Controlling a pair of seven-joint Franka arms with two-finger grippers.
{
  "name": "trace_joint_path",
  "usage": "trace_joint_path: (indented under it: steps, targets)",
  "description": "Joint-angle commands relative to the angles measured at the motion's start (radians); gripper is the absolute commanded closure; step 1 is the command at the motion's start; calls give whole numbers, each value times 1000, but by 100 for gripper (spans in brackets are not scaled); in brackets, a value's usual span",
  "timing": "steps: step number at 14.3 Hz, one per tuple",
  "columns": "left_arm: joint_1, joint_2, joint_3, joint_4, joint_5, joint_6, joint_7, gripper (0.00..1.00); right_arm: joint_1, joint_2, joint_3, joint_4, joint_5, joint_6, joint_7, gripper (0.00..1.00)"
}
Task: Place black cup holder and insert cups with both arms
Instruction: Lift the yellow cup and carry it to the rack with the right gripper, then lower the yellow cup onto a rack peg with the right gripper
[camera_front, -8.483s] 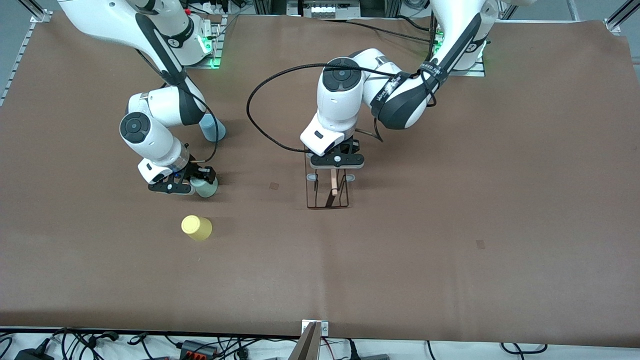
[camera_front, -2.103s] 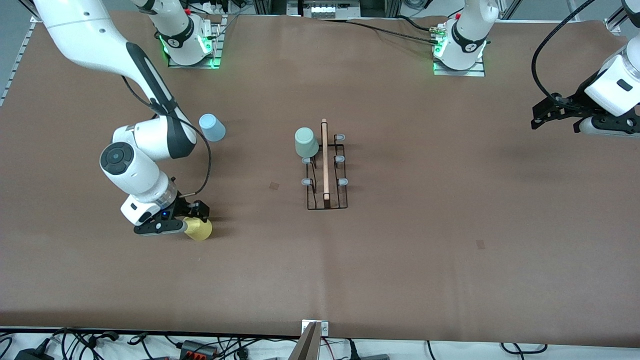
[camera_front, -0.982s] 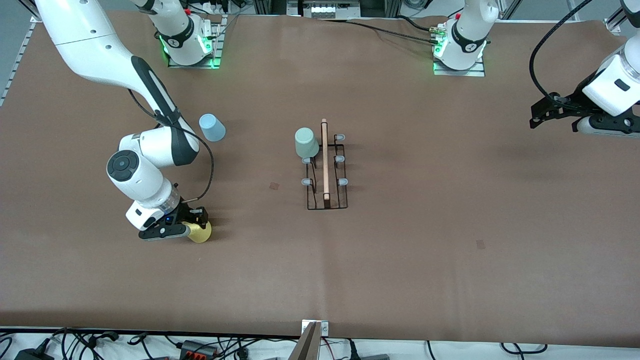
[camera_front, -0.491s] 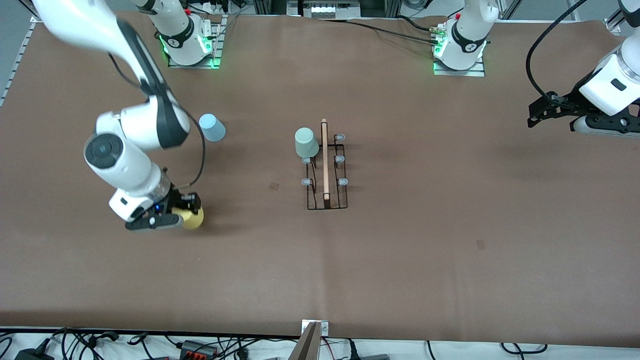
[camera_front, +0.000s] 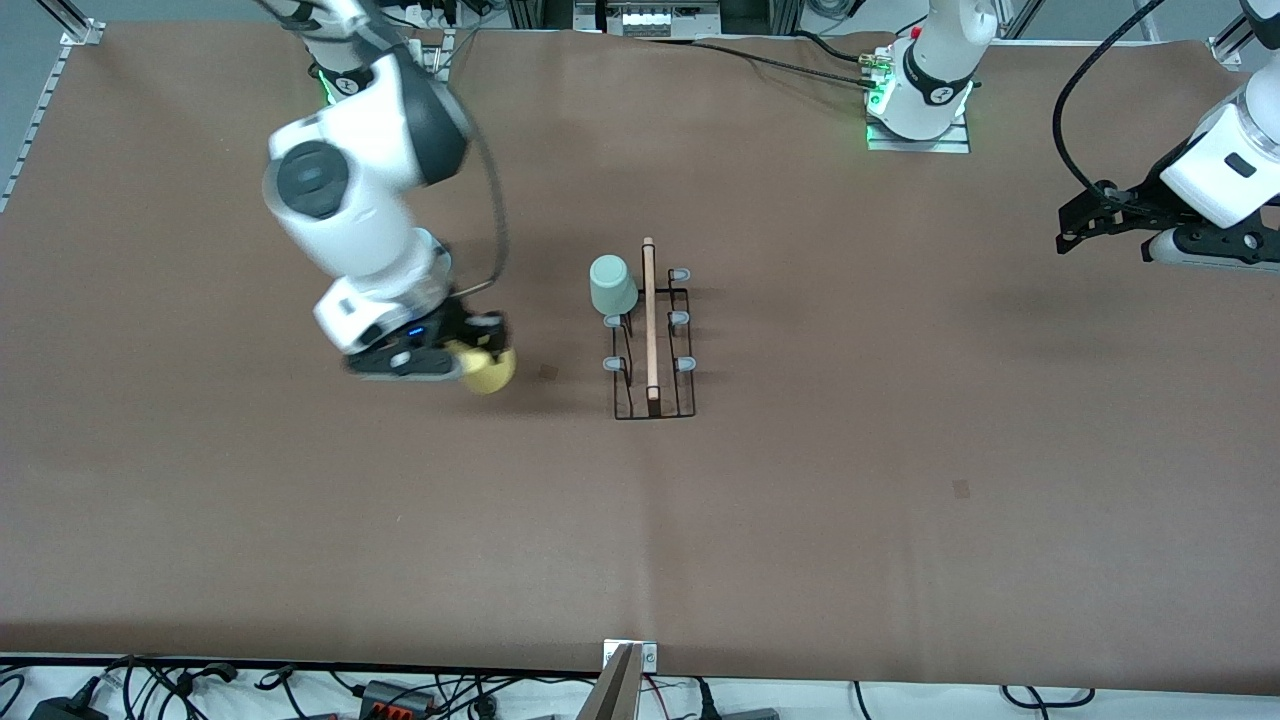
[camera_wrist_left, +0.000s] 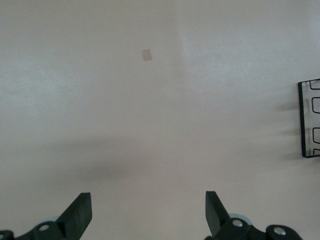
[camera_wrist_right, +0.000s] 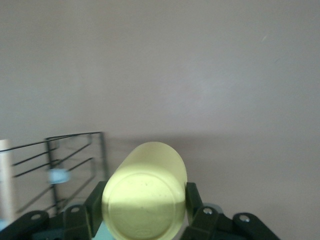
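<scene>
The black cup holder (camera_front: 650, 400) stands mid-table, its wooden handle (camera_front: 650, 320) pointing toward the front camera. A mint green cup (camera_front: 612, 284) sits upside down on the peg farthest from the front camera, on the side toward the right arm's end. My right gripper (camera_front: 472, 358) is shut on a yellow cup (camera_front: 489, 371), held in the air over the table beside the holder. In the right wrist view the yellow cup (camera_wrist_right: 145, 195) sits between the fingers (camera_wrist_right: 192, 200), with the holder (camera_wrist_right: 75, 150) close by. My left gripper (camera_front: 1078, 218) waits open over the left arm's end of the table, nothing between its fingertips (camera_wrist_left: 82, 210).
The table wears a brown cover (camera_front: 800, 520) with small tape marks (camera_front: 548, 372) near the holder and another mark (camera_front: 961, 488) nearer the front camera. Cables and plugs (camera_front: 380, 692) line the front edge. The arm bases (camera_front: 915, 100) stand along the back edge.
The right arm has lifted the yellow cup off the table and carried it toward the cup holder. The left arm has moved up and away from the holder, and its gripper has opened.
</scene>
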Motion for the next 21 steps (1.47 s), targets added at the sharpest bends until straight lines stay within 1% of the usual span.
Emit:
trace_joint_path:
  steps: [1,3,5,8,14,15,16,17,18,19,20,21]
  targets:
    - [-3,5,-2,25,-9,-23,-9,0,100,84,-8,112,-1,-17,169,95]
    - [-1,5,-2,25,-9,-23,-9,0,149,121,-8,136,-47,-6,249,95]
    - [2,5,0,25,-9,-23,-9,0,172,153,-8,167,-68,-1,272,95]
    - [2,5,0,25,-9,-23,-9,0,180,176,-8,173,-71,32,272,95]
    - [3,5,0,25,-9,-23,-9,0,197,225,-8,173,-126,95,275,94]
    - [3,5,0,24,-9,-23,-9,0,197,236,-8,173,-136,95,275,90]
    - [3,5,0,25,-9,-23,-9,0,198,247,-8,172,-140,97,275,71]
    - [3,5,0,24,-9,-23,-9,0,201,259,-8,170,-143,105,275,54]
    - [3,5,0,25,-9,-23,-9,0,203,265,-10,167,-150,121,275,45]
    - [3,5,0,24,-9,-23,-9,0,207,271,-10,166,-168,137,275,46]
    - [3,5,0,24,-9,-23,-9,0,206,273,-8,166,-171,138,275,50]
    - [5,5,0,24,-9,-23,-9,0,206,273,-10,166,-170,138,275,57]
